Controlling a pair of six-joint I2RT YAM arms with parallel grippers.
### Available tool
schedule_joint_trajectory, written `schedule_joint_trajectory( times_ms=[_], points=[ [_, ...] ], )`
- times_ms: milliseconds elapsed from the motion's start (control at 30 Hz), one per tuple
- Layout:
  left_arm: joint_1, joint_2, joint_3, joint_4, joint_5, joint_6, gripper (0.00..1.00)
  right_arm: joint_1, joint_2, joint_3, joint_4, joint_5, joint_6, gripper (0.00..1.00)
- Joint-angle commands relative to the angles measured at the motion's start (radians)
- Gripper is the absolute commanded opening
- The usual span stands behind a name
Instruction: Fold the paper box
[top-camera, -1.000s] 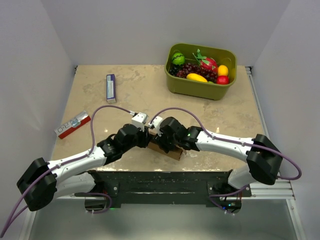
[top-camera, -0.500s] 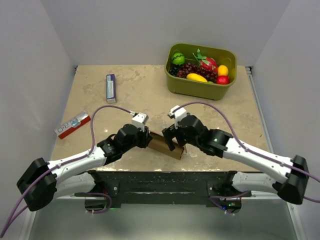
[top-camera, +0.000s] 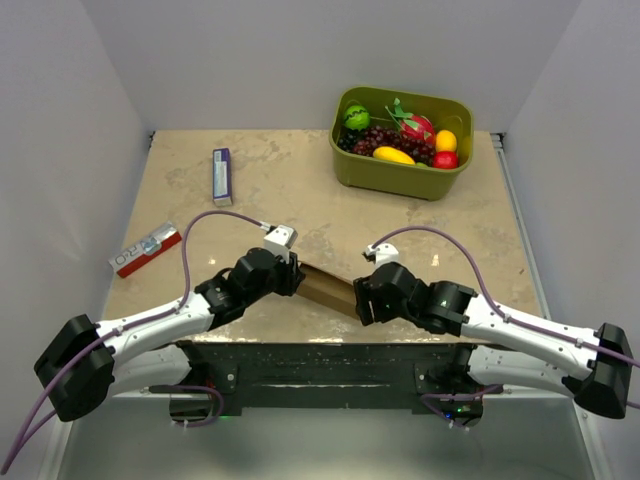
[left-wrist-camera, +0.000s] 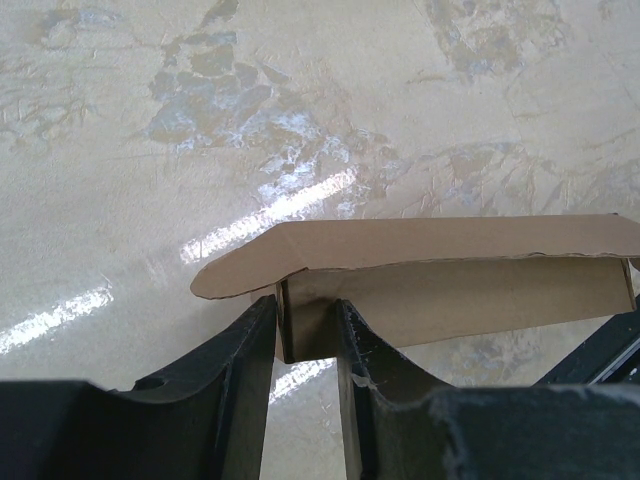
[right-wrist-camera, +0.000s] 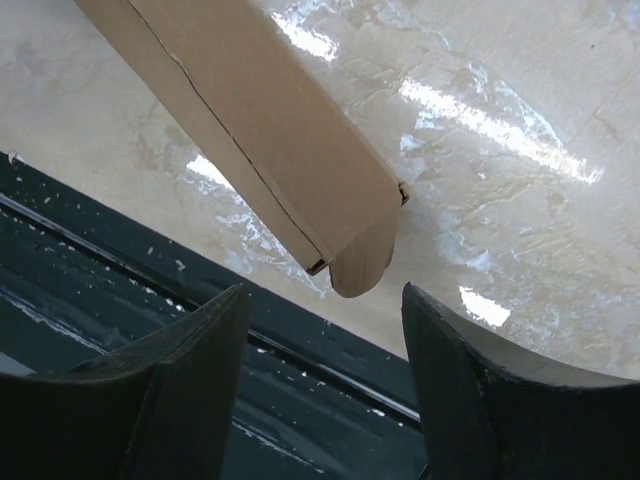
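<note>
Near the lower centre of the overhead view, just above the dark base plate (top-camera: 320, 365), the paper box (top-camera: 328, 289) is standing open, long and brown, plain and unprinted, with a rounded tuck flap sticking out at each end. It is looking light, thin and easily creased, so I am judging the firmer folded edges and end walls to be safer places to hold than the floppy flaps. The left gripper (left-wrist-camera: 305, 322) is holding its fingers part open around the box's left end wall, while the right gripper (right-wrist-camera: 322, 300) is hanging with fingers spread wide beside the other end, gripping nothing.
</note>
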Motion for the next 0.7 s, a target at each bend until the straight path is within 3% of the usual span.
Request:
schedule_joint_trajectory(
  times_ms=[0, 267, 467, 600, 667],
  points=[
    [-0.006, 0.013, 0.014, -0.014, 0.001, 0.002, 0.34, 0.022, -0.012, -0.022, 0.007, 0.064, 0.105, 0.6],
    [-0.006, 0.002, 0.012, -0.02, 0.001, -0.001, 0.34, 0.028, 0.016, -0.024, 0.029, 0.113, 0.137, 0.41],
    [-0.006, 0.006, 0.01, -0.02, 0.005, 0.005, 0.34, 0.03, 0.022, -0.009, -0.014, 0.171, 0.161, 0.22],
    [-0.008, 0.006, 0.007, -0.023, 0.002, 0.008, 0.34, 0.031, 0.024, 0.014, -0.039, 0.19, 0.157, 0.03],
    [-0.008, 0.006, 0.007, -0.026, -0.007, 0.01, 0.34, 0.033, 0.025, 0.025, -0.042, 0.182, 0.152, 0.0]
  ],
)
